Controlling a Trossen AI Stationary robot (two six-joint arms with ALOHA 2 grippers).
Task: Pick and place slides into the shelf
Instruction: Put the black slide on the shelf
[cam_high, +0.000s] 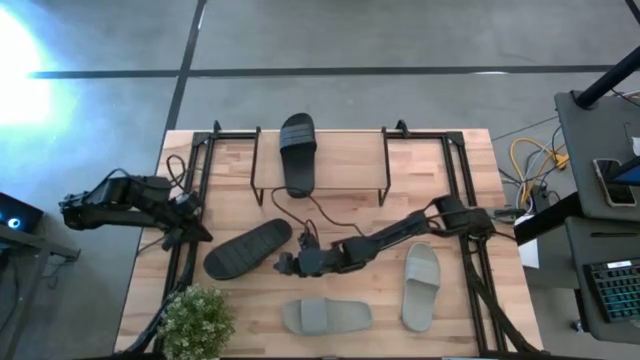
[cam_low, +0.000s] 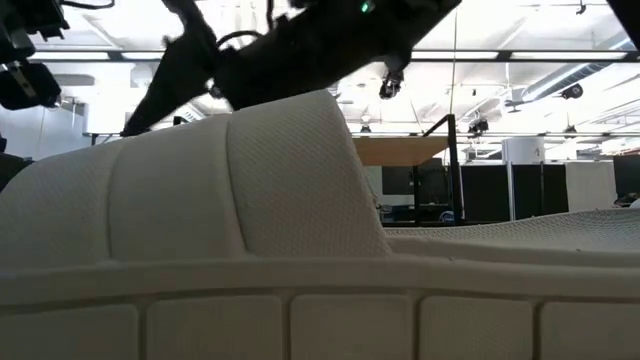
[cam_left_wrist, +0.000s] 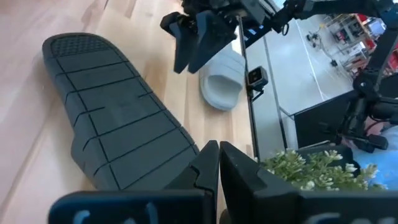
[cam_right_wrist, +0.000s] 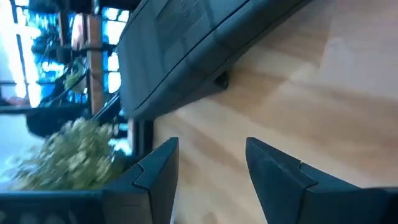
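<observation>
The light butcher-block wooden table (cam_high: 350, 300) carries four slides and a low shelf with a pale plank top and thin black wire legs (cam_high: 340, 150) at its far side. One black ribbed slide (cam_high: 298, 150) lies on the shelf's plank top, lengthwise across it.

A second black slide, sole up with its moulded tread showing (cam_high: 248, 249), lies diagonally on the table in front of the shelf, towards the left. The right gripper (cam_high: 283, 262) is stretched across the middle of the table and sits just beside this slide's right end. Its two dark fingers (cam_right_wrist: 155, 174) are parted with bare wood between them and hold nothing; the slide's edge (cam_right_wrist: 186, 43) lies ahead of them, apart from the fingertips.

The left gripper (cam_high: 197, 232) is raised above the table's left side, near the overturned slide's other end. Its fingers (cam_left_wrist: 208, 168) are pressed together and grasp nothing.

Two pale grey-green slides remain on the table: one (cam_high: 326, 316) at the near edge, lying crosswise, and one (cam_high: 420, 285) to the right, lying lengthwise. A small green potted plant (cam_high: 195, 322) stands at the near left corner.
</observation>
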